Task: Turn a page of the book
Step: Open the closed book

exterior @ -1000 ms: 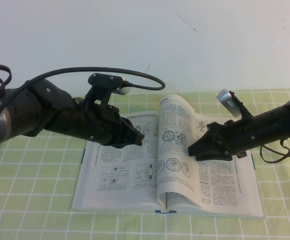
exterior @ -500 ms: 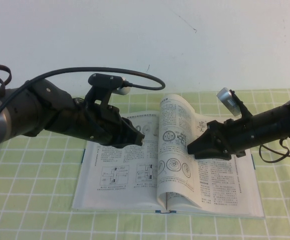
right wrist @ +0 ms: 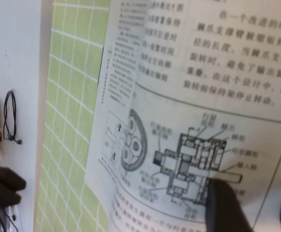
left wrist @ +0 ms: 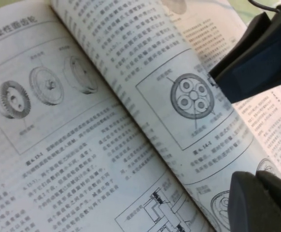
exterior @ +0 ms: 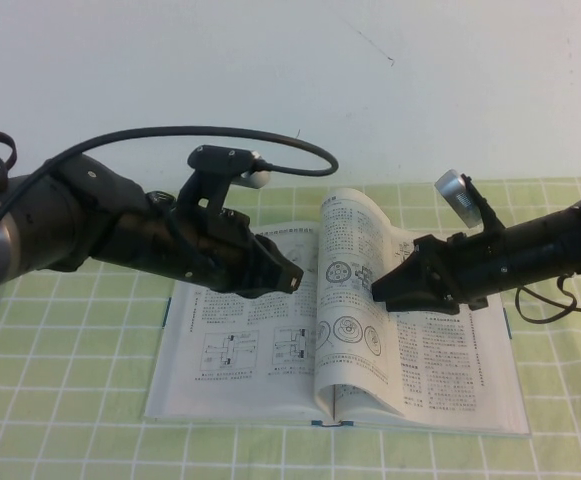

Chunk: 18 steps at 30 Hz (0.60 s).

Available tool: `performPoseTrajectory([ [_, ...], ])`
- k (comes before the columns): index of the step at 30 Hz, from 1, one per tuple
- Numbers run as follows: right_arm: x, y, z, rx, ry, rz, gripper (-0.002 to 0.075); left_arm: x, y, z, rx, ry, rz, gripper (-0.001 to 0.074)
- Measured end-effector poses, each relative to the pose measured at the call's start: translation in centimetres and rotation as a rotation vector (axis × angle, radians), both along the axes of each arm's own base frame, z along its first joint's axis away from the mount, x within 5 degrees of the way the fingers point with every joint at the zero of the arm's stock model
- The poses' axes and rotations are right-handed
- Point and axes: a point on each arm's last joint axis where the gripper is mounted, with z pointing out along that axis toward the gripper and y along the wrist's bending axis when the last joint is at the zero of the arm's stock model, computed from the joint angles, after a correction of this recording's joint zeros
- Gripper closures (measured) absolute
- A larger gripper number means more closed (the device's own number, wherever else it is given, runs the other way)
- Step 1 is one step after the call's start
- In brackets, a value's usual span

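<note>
The book (exterior: 232,352) lies open on the cloth. One page (exterior: 343,285) stands up from the spine, curling over the middle. Round wheel diagrams show on its left face (left wrist: 193,96), and a shaft-machine drawing shows on its right face (right wrist: 193,159). My left gripper (exterior: 295,278) hovers over the left-hand leaf, just left of the raised page. Its fingers (left wrist: 249,203) are pressed together and hold nothing. My right gripper (exterior: 375,291) points at the page's right face, its tip at the paper. It is open, and its fingers (right wrist: 225,208) stand apart with the page in front of them.
A green checkered cloth (exterior: 70,400) covers the table around the book. A white wall (exterior: 420,90) stands close behind. A black cable (exterior: 270,140) loops above my left arm. Each arm reaches over one half of the book.
My left gripper has moved right, closer to the raised page. My right gripper has edged slightly left against the page. The page still stands up as before.
</note>
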Motion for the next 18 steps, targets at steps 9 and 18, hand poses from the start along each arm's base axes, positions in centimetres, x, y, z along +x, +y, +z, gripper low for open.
performPoseTrajectory([
  [9, -0.2, 0.9, 0.1, 0.000, -0.023, 0.031, 0.0517, -1.2, -3.5, 1.7, 0.064, -0.114, -0.159, 0.0738],
  [18, -0.3, 2.0, 0.1, -0.027, -0.051, 0.061, 0.0569, -3.0, -6.4, 2.7, 0.114, -0.176, -0.267, 0.0738],
])
